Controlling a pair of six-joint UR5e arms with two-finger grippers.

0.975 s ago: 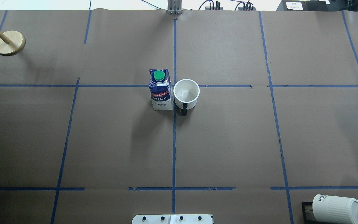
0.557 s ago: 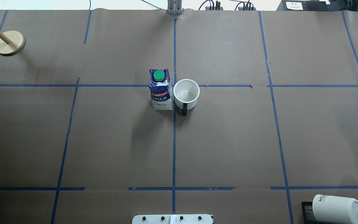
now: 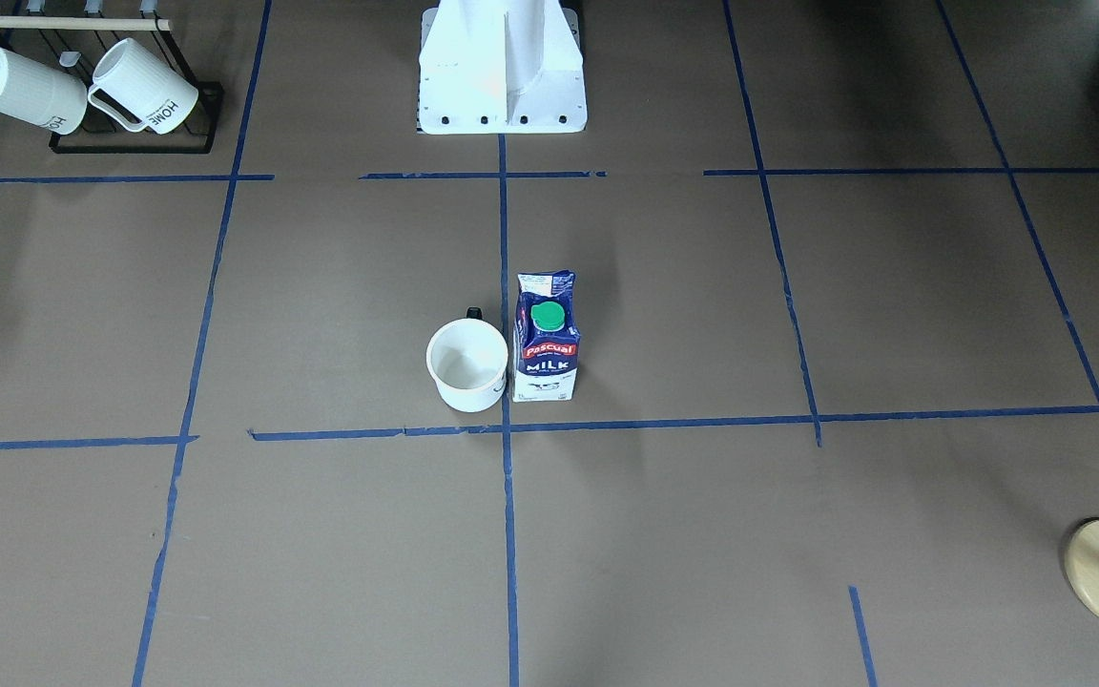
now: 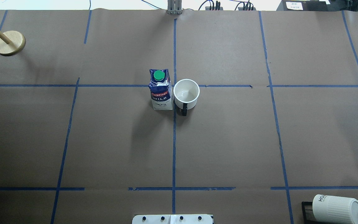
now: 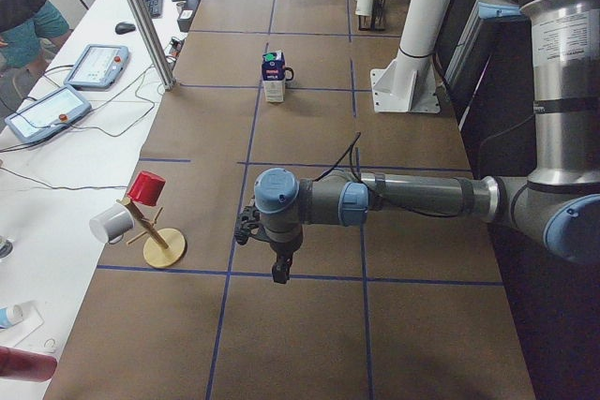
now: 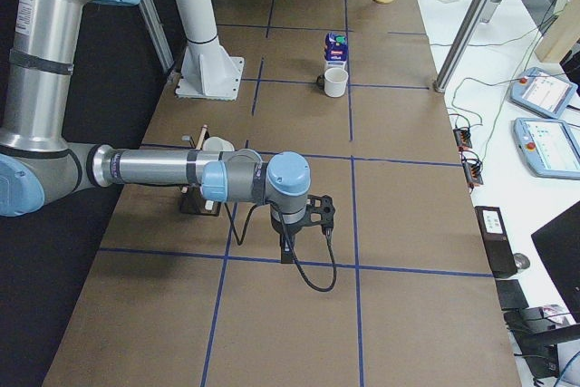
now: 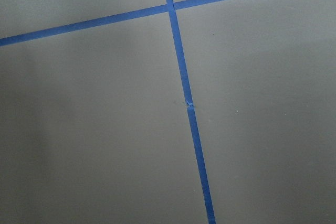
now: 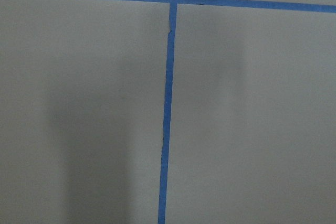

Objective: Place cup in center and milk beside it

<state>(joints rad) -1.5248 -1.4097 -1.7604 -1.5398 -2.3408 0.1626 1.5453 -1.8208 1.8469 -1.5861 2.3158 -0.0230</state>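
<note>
The white cup (image 4: 186, 94) with a black handle stands upright just right of the center tape crossing (image 3: 506, 428). The blue and white milk carton (image 4: 160, 93) with a green cap stands upright right beside it, on its left in the overhead view. Both also show in the front view, the cup (image 3: 466, 364) and the milk (image 3: 546, 348). The left gripper (image 5: 274, 264) hangs over bare paper far from them, seen only in the left side view. The right gripper (image 6: 288, 246) likewise hangs near the table's other end. I cannot tell whether either is open or shut.
A black rack (image 3: 130, 134) holds two ribbed "HOME" mugs at the near right corner in the overhead view (image 4: 337, 208). A wooden mug stand (image 4: 9, 43) is at the far left corner. The robot's white base (image 3: 502, 86) sits at the table edge.
</note>
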